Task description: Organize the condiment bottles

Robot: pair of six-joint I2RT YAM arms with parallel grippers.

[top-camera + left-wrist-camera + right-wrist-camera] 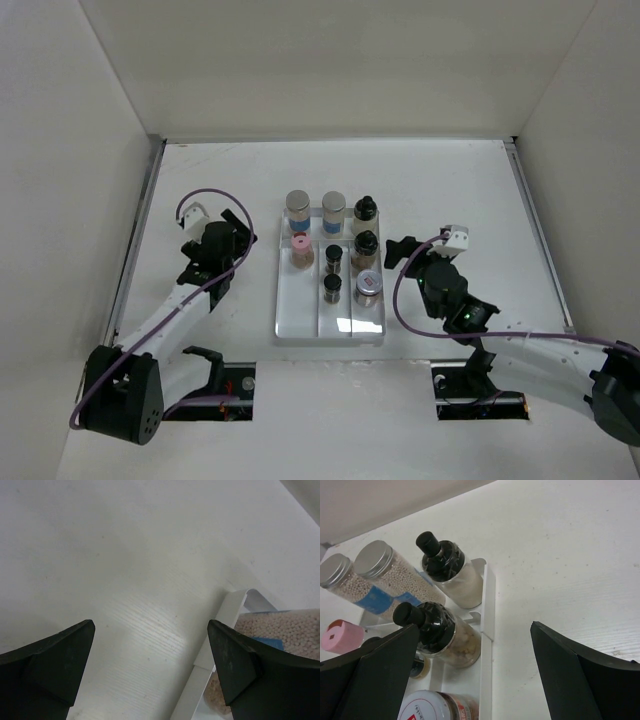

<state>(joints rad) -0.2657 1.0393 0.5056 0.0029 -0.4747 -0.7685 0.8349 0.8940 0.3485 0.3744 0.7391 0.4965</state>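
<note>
Open and empty, the left gripper (151, 625) and right gripper (474, 626) flank a white tray (330, 338) of upright spice jars (364, 245), the two silver-lidded jars (385, 575) holding pale beads.

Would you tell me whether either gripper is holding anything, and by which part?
Nothing is held: the left gripper and right gripper both have open, empty jaws.

- The left silver-lidded jar (298, 207) and the right silver-lidded jar (333, 206), both blue-labelled, stand upright at the white tray's (300, 325) far end.
- The far black-capped bottle (365, 210) stands in the far compartment and the near black-capped bottle (365, 243) in the right compartment.
- The pink-lidded jar (300, 250) stands in the left compartment.
- The far dark jar (334, 258) and the near dark jar (333, 288) stand in the middle compartment.
- The wide silver-lidded jar (369, 287) stands nearest in the right compartment.
</note>
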